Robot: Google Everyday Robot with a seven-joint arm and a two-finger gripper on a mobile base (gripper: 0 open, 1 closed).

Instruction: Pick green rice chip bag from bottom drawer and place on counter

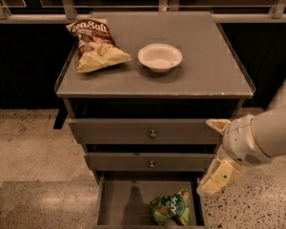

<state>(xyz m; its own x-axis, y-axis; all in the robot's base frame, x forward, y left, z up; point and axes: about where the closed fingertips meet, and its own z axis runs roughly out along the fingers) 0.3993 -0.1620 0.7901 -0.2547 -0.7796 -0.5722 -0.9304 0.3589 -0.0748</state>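
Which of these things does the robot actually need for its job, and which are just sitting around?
For the job: green rice chip bag lying in the open bottom drawer; counter; gripper, open, near that drawer's right edge.
Just lying about: Sea Salt bag and white bowl, both on the counter.
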